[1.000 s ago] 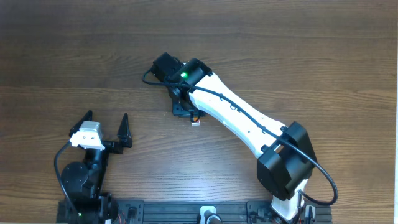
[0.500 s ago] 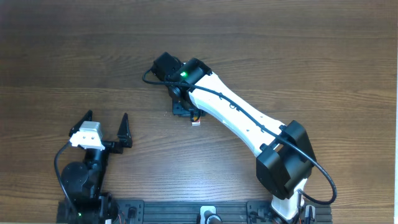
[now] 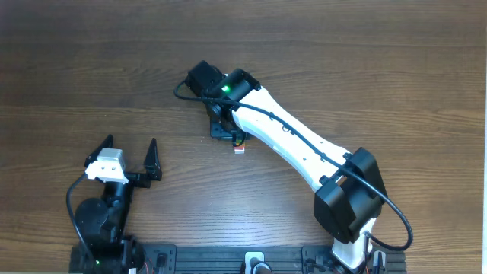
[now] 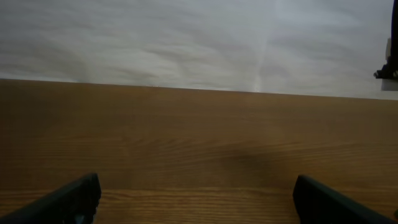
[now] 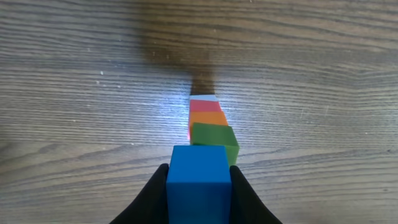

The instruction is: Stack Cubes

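Note:
In the right wrist view a blue cube [image 5: 199,183] tops a leaning column of cubes: green [image 5: 214,138], orange [image 5: 207,117], red [image 5: 204,105], and a white one [image 5: 204,98] at the bottom on the wood. My right gripper [image 5: 199,177] is shut on the blue cube, its fingers pressed to both sides. From above, the right gripper [image 3: 223,125] hides most of the column; a red and white bit of the column's foot [image 3: 239,150] shows just below it. My left gripper [image 3: 129,146] stands open near its base, far from the cubes, nothing between its fingers [image 4: 74,199].
The bare wooden table [image 3: 380,76] stretches around the stack on all sides. The right arm [image 3: 297,148] runs diagonally from the lower right to the middle. A pale wall [image 4: 186,43] stands beyond the table's far edge in the left wrist view.
The right gripper has shifted slightly up the top view, and a little more red shows at the column's foot. The left arm has not moved.

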Robot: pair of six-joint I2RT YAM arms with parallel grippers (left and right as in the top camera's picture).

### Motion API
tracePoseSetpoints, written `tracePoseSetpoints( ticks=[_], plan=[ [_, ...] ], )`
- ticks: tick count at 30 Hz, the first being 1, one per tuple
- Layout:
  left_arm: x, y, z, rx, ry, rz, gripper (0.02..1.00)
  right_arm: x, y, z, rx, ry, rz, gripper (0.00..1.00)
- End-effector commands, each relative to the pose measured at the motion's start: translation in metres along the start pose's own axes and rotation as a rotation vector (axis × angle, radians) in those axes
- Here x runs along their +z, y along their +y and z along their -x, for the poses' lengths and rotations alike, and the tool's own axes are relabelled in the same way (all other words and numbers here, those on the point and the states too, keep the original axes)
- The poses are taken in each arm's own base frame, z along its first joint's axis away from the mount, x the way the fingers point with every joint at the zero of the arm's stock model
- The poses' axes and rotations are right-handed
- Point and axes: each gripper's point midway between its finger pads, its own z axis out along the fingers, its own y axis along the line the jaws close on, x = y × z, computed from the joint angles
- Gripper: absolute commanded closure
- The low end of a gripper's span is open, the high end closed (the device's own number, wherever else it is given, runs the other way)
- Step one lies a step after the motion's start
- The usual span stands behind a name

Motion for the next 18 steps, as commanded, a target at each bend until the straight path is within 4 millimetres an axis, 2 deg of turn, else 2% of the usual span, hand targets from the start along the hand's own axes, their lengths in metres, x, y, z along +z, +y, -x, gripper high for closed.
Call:
tracePoseSetpoints(
  ticks=[1,18],
  plan=[
    [-0.0001,-0.0004,-0.0006,0.019,-0.004,-0.005,0.018,-0.0020,0.0007,0.0065,0.018,-0.006,0.010,0.873],
    [-0.0001,-0.0003,-0.0006,0.019,-0.004,-0.005,0.018,-0.0014,-0.0049,0.0050,0.040,0.008,-0.005,0.875]
  ],
)
